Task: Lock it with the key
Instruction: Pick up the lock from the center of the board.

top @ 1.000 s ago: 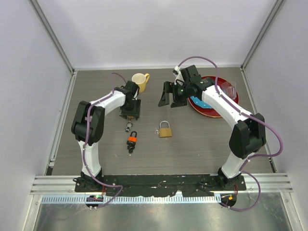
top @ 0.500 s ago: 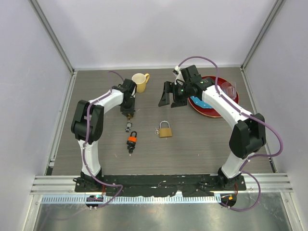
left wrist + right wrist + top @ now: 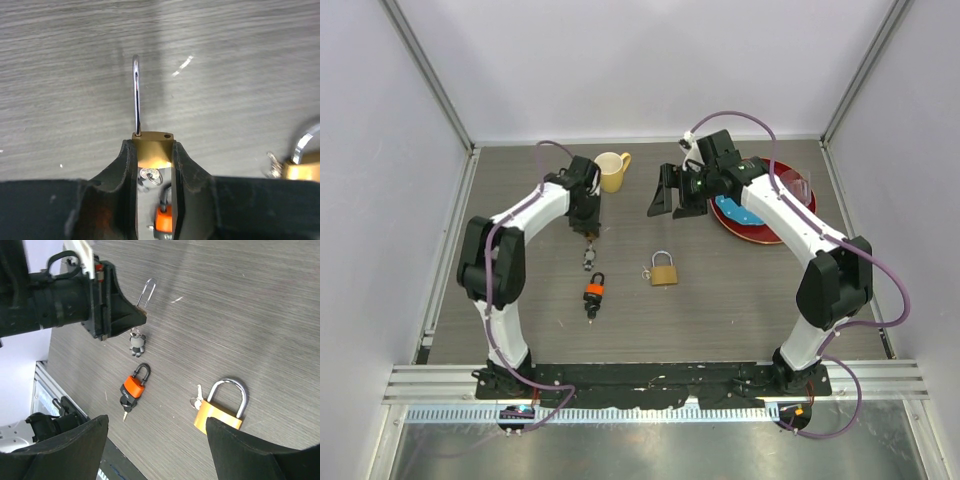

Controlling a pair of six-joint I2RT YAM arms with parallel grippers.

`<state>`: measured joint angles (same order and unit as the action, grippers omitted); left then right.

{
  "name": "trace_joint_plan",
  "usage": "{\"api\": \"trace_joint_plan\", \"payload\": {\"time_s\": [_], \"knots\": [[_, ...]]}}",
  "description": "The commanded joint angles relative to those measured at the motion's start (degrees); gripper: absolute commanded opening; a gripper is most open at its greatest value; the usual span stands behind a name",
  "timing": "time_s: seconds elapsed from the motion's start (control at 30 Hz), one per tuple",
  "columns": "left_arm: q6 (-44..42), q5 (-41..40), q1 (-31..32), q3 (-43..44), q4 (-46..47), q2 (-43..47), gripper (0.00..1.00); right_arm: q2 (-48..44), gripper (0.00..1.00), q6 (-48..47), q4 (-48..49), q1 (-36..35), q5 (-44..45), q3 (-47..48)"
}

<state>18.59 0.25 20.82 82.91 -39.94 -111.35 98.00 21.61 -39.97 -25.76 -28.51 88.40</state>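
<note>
Left gripper is clamping the small brass padlock by its body, one finger pressing on each side face. The jaws are standing nearly closed, with only the padlock body between them.

The shackle is standing open. One leg is sitting in the body and the other hole is showing bare on the top face. It is pointing away from the wrist, out over the wood-grain table.

A key ring is showing just under the padlock body, between the fingers. In the right wrist view a small bunch is hanging beneath the held padlock. Cannot tell whether it is touching the table.

An orange padlock is lying flat on the table, nearer the arm bases than the held one. A larger brass padlock is lying to the right of the orange one, apart from it, with a key beside its body.

Right gripper is hovering with jaws spread wide and gripping nothing. It is sitting between the yellow mug and the red plate. A clear glass is standing at the plate's far right edge.
</note>
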Motion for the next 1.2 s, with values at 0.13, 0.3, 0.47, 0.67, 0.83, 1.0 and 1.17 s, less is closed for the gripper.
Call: {"api": "trace_joint_plan", "payload": {"time_s": [0.13, 0.3, 0.47, 0.67, 0.83, 1.0, 1.17], "knots": [[0.22, 11.32, 0.89, 2.78, -4.35, 17.38, 0.00, -2.28, 0.85, -0.34, 0.68, 0.45, -5.41, 7.22], [3.02, 19.16, 1.59, 0.76, -3.39, 26.42, 0.00, -2.55, 0.85, 0.98, 3.48, 1.58, -11.20, 8.81], [6.80, 28.29, 1.77, 0.14, -1.90, 31.80, 0.00, -3.95, 0.88, 5.81, 11.83, 2.29, -18.59, 6.35], [11.46, 36.22, 2.21, -0.03, 1.53, 35.23, 0.00, -4.48, 0.87, 15.03, 25.19, 2.29, -25.27, 4.06], [13.66, 38.94, 2.21, 0.40, 4.08, 35.59, 0.00, -4.39, 0.88, 19.17, 31.96, 2.29, -27.82, 2.48], [14.81, 40.88, 2.38, 2.42, 5.14, 34.45, 0.00, -4.74, 0.87, 21.11, 34.69, 1.77, -28.44, 0.99], [15.42, 41.93, 2.56, 3.92, 5.31, 33.75, 0.00, -4.66, 0.85, 23.13, 37.50, 1.06, -28.62, -0.16]]}}
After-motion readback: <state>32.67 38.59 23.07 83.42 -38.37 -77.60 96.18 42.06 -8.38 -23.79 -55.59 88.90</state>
